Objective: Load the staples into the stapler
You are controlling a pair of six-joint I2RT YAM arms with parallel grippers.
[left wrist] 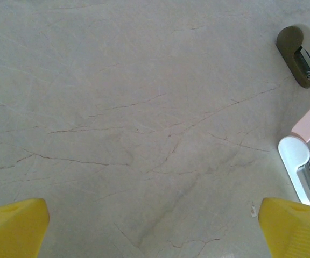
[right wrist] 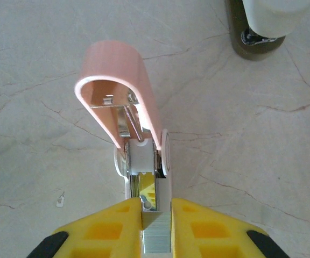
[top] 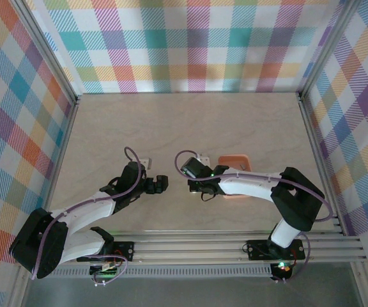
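The small pink oblong plastic stapler (right wrist: pixel 120 70) lies on the pale marbled desk (left wrist: pixel 144 107) just ahead of the right end effector (right wrist: pixel 156 203), its lid hinged up and its pale channel bared. That end effector pinches a short grey metal strip of staples (right wrist: pixel 156 239), whose front meets the channel's rear. The strip should go in level, in line with the rail, and slide gently. The left end effector (left wrist: pixel 152 209) stands spread, with the stapler to its right. A salmon-orange rectangular tray (top: pixel 232 158) sits beside the right end effector, under its arm, so its contents are partly hidden.
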